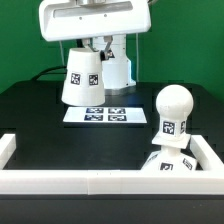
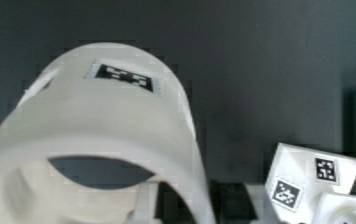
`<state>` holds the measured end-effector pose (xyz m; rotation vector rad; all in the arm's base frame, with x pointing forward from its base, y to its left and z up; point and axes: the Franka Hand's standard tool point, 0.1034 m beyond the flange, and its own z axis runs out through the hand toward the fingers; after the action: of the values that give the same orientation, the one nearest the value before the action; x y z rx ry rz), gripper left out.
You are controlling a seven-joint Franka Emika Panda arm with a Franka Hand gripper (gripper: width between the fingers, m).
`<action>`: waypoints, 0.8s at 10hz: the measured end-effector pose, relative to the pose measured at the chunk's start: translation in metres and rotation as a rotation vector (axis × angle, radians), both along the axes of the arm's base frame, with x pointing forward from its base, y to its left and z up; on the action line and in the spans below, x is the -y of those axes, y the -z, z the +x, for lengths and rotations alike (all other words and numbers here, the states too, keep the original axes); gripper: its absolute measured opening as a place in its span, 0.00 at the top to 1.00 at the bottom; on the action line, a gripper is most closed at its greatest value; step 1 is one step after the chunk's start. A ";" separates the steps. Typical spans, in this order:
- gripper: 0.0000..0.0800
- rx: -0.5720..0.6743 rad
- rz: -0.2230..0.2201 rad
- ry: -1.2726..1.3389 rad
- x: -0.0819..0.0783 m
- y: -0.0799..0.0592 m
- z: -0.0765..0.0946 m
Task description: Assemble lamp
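Shade carried in the air, on its way to the bulb.

The white plastic truncated-cone shade (image 1: 80, 77) hangs tilted above the bare black table, held by the jaws. The ball-topped white bulb (image 1: 173, 118) stands on the base by the white wall (image 1: 80, 178); next, carry the shade across, level it, lower it.

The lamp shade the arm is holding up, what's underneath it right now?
Under the raised shade lies only the bare black table. The gripper is above the shade, and its jaws can be seen gripping the top.
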<state>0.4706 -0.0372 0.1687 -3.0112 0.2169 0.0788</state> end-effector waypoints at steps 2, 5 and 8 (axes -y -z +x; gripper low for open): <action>0.94 -0.002 0.000 0.000 0.000 0.001 0.000; 0.94 0.011 0.017 -0.014 -0.022 -0.014 0.023; 0.94 0.044 0.021 0.008 -0.055 -0.037 0.058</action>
<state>0.5283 0.0174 0.2061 -2.9874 0.2217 0.0140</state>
